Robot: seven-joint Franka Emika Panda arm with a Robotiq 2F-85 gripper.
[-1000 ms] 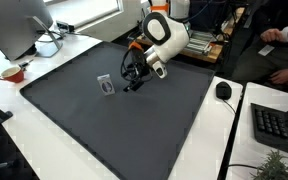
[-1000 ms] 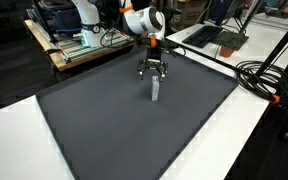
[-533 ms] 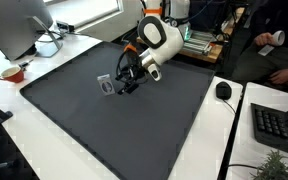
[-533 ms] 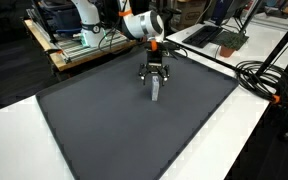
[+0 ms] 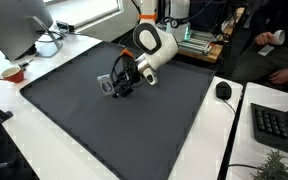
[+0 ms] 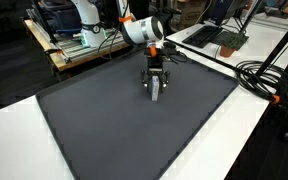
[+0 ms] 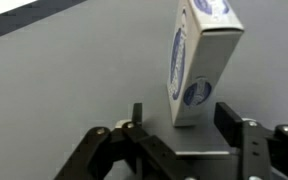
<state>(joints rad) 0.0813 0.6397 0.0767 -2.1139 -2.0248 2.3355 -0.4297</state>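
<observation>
Your black two-finger gripper (image 7: 182,118) sits open at the small white-and-blue cardboard box (image 7: 199,60).
Its fingers are spread wide, and the box stands upright between them on the dark grey mat (image 7: 64,90). Neither finger touches it.

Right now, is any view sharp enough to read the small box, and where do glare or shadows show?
Wrist view: the box is close but soft, its print unreadable, with a faint shadow at its base. In both exterior views the box is too small to read, and the dark mat is evenly lit, with no glare.
</observation>
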